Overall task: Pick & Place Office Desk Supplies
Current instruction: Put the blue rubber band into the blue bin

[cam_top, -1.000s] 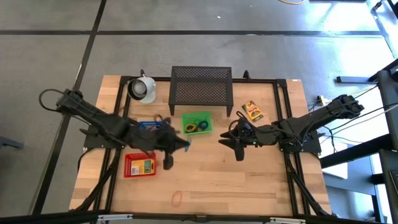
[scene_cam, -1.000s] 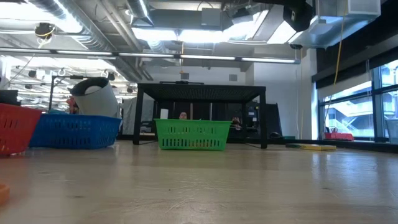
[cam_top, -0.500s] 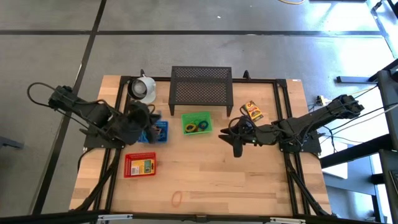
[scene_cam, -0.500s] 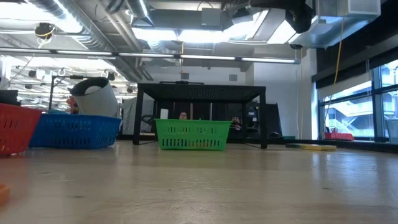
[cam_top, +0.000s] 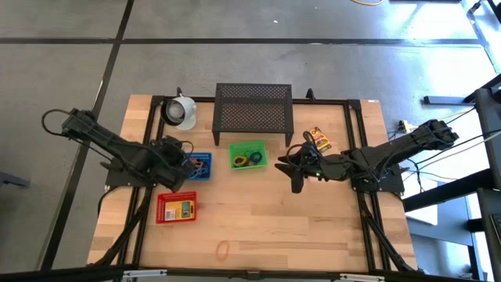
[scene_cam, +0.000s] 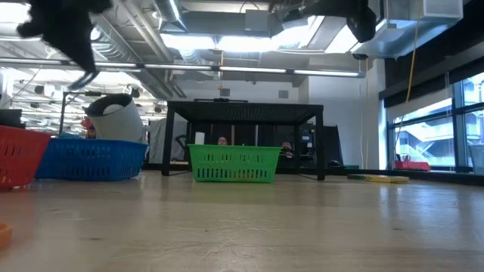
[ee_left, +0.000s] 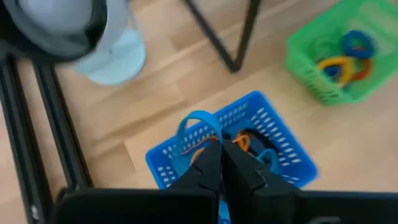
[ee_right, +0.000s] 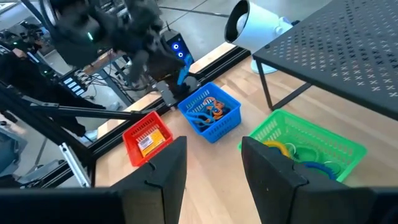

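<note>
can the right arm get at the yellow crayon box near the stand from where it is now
Probably yes. The yellow crayon box lies flat on bare wood just behind the right gripper, which hangs open; nothing sits between them. The black mesh stand is off to one side.

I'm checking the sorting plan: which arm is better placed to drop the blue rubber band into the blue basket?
The left. Its gripper is shut on the blue rubber band directly above the blue basket. The right gripper hangs open and empty, right of the green basket.
</note>
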